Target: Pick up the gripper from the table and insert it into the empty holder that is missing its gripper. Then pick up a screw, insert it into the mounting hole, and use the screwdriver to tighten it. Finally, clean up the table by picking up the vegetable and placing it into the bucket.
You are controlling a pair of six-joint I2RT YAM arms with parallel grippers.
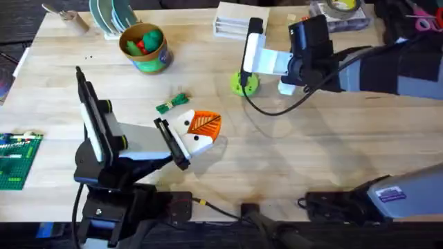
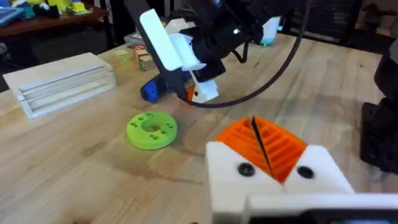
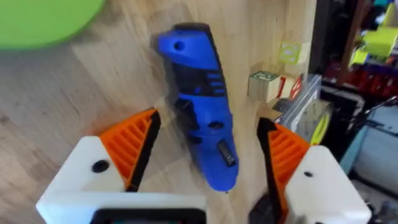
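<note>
The left gripper [image 1: 202, 131], fingers pressed together, rests low at mid-table, while the right gripper [image 3: 208, 152], jaws spread, straddles the screwdriver [image 3: 200, 102] lying flat lengthwise between them near the green ring [image 1: 244, 84].

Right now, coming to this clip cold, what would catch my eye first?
The right gripper stands open over the blue screwdriver lying on the table, one orange pad on either side of it, beside a bright green disc. Nearer the front, the left gripper has its orange pads pressed together, near the little green vegetable.
</note>
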